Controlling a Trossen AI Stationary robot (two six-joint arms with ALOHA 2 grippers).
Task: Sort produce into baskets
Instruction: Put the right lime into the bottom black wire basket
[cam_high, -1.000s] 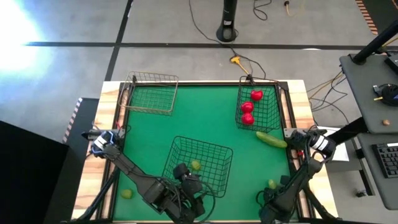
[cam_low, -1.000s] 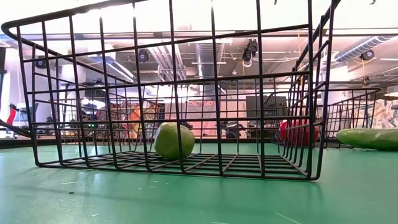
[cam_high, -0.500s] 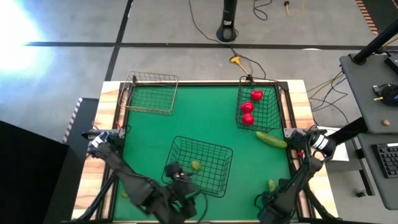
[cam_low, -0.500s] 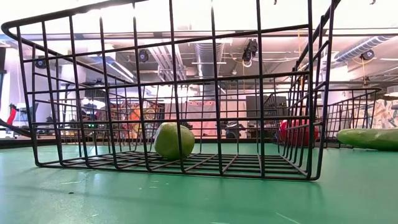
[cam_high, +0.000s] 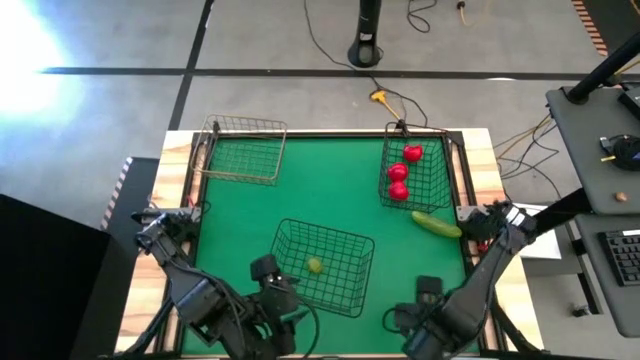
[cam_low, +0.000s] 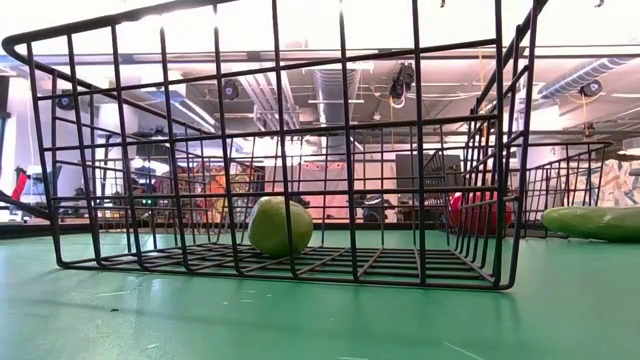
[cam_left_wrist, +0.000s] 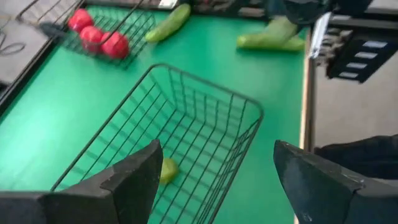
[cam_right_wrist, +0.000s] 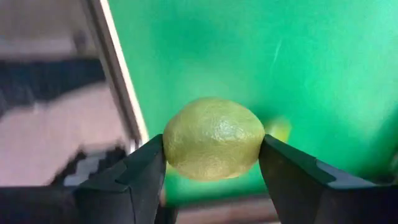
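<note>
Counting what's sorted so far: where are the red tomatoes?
All three tomatoes sit in the basket at the table's far right, high view, cucumber just outside it.

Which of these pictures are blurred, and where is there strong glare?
High view: strong white glare on the floor in the upper left corner. Left wrist view: soft all over; the tomatoes and cucumber are smeared. Right wrist view: the lime is sharp, the table behind it blurred. Low view: bright ceiling lights behind the basket.

The tabletop (cam_high: 330, 190) is bright green with a pale wood border. Three black wire baskets (cam_high: 318, 265) show a thin grid pattern. The tomatoes (cam_high: 398, 172) are red, the cucumber (cam_high: 437, 224) green, and the lime (cam_right_wrist: 212, 138) between the dark fingers (cam_right_wrist: 140, 180) of the right claw (cam_right_wrist: 212, 177) is yellow-green.
</note>
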